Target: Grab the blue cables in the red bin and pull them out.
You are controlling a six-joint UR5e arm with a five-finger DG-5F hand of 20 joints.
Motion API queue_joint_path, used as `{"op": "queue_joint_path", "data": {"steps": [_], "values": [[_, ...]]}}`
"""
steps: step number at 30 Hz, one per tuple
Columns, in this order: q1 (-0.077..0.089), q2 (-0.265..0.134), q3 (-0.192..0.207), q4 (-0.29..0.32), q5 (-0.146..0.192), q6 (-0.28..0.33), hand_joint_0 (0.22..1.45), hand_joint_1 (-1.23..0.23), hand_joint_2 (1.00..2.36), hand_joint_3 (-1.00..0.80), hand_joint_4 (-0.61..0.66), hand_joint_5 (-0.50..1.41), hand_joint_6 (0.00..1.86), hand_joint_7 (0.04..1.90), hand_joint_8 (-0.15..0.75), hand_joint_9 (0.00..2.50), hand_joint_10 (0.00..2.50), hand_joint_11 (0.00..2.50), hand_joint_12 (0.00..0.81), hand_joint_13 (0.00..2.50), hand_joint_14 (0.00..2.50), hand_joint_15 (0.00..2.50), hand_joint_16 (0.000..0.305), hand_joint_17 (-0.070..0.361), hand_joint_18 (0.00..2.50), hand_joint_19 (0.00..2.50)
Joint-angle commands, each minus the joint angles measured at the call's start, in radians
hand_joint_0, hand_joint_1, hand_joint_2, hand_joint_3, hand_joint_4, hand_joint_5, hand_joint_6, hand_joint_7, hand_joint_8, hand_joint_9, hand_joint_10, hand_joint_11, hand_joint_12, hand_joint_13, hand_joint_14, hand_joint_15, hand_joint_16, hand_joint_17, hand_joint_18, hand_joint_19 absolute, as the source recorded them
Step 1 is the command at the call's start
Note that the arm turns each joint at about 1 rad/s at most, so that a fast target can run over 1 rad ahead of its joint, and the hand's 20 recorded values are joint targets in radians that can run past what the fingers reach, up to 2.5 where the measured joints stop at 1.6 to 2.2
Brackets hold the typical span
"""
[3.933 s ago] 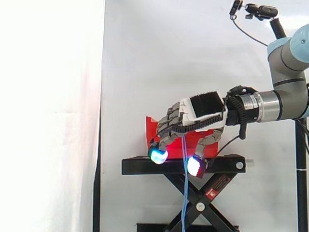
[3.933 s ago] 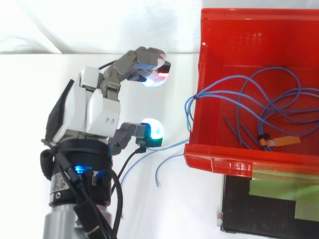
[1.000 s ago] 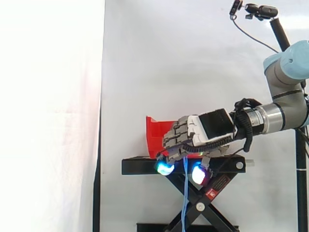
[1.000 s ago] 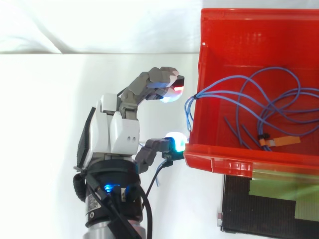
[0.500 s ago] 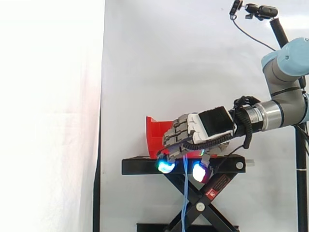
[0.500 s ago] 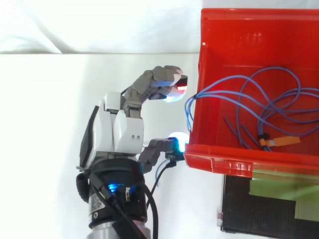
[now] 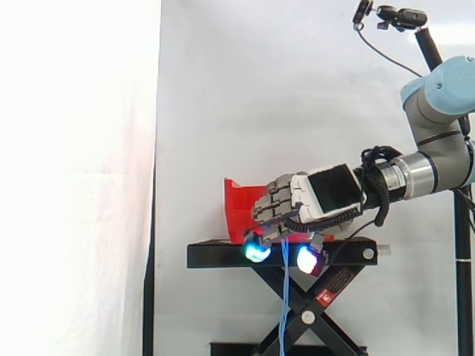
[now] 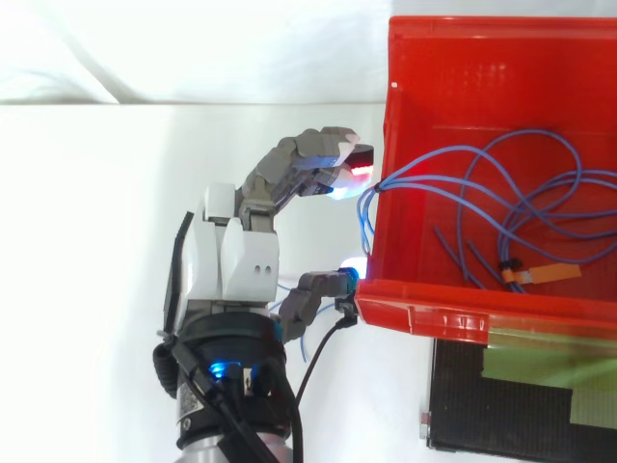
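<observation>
Close against the red bin's (image 8: 463, 313) left wall, the robot hand (image 8: 231, 265), whether it grips anything I cannot tell, blue cables (image 8: 366, 207) looped inside the bin, some strands spilling over that wall, hanging past the black stand (image 7: 223, 254).

I can read no text. The red sticker (image 7: 336, 283) on the black stand (image 7: 223, 256), lower centre, carries print too small to tell.

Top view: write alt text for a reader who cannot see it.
The robot's hand is close beside the outer wall of a red bin, right where a bundle of blue cables spills over that wall. The rest of the cables lie looped inside the bin, which sits on a black stand.
</observation>
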Motion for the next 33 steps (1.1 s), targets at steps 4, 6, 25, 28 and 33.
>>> {"op": "queue_joint_path", "data": {"steps": [4,6,25,28,33], "values": [[0.000,0.000,0.000,-0.006,-0.002,-0.029,0.72,-1.02,1.00,-1.00,0.21,0.70,0.09,0.62,0.333,0.80,0.01,1.19,0.381,0.64,0.02,0.72,0.047,0.106,0.59,0.81],[0.000,0.000,0.000,-0.006,-0.002,-0.032,0.72,-1.02,1.00,-1.00,0.21,0.71,0.13,0.61,0.329,0.80,0.01,1.20,0.381,0.64,0.02,0.72,0.047,0.106,0.60,0.81],[-0.003,0.000,0.000,0.014,-0.018,-0.034,0.76,-1.01,1.00,-1.00,0.07,0.77,0.16,0.62,0.293,0.84,0.01,1.17,0.356,0.67,0.02,0.71,0.044,0.099,0.60,0.82],[-0.006,0.000,0.000,0.024,-0.031,-0.034,0.76,-1.01,1.00,-1.00,0.08,0.76,0.16,0.63,0.293,0.84,0.01,1.17,0.357,0.67,0.02,0.71,0.044,0.099,0.60,0.83],[-0.009,0.000,0.000,0.028,-0.035,-0.045,0.76,-1.01,1.00,-1.00,0.09,0.76,0.14,0.63,0.294,0.84,0.01,1.16,0.357,0.67,0.02,0.72,0.044,0.099,0.60,0.83]]}}
